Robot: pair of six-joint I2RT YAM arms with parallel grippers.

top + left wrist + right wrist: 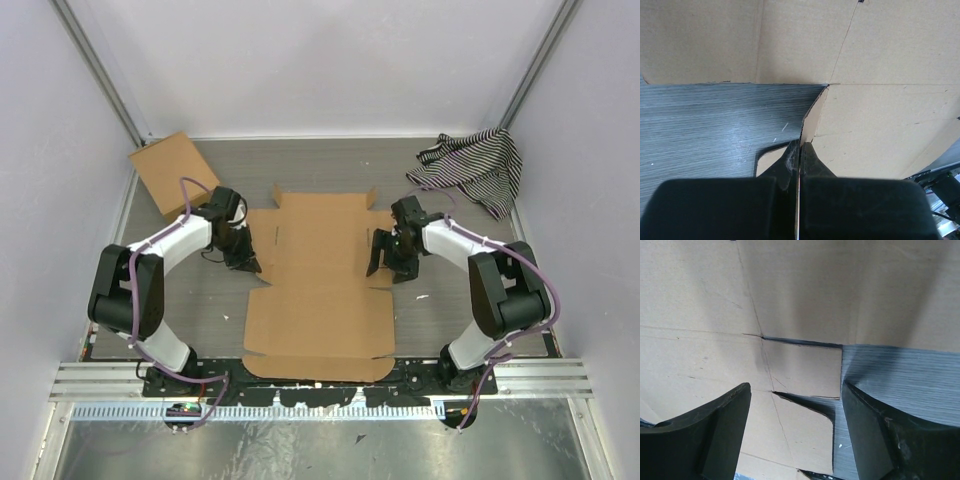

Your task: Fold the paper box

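The paper box (320, 300) lies flat and unfolded on the table between the arms, a plain brown die-cut sheet with creased panels and side flaps. My left gripper (247, 262) is at its left edge. In the left wrist view the gripper (800, 145) is shut on a thin side flap (810, 120) that stands up on edge between the fingers. My right gripper (388, 268) is at the box's right edge. In the right wrist view it (795, 387) is open above the right side flaps (802, 370), its fingers on either side of them and holding nothing.
A smaller plain cardboard rectangle (175, 172) lies at the back left. A black-and-white striped cloth (475, 165) is bunched at the back right. Grey walls close in the table on three sides. A metal rail (320, 385) runs along the near edge.
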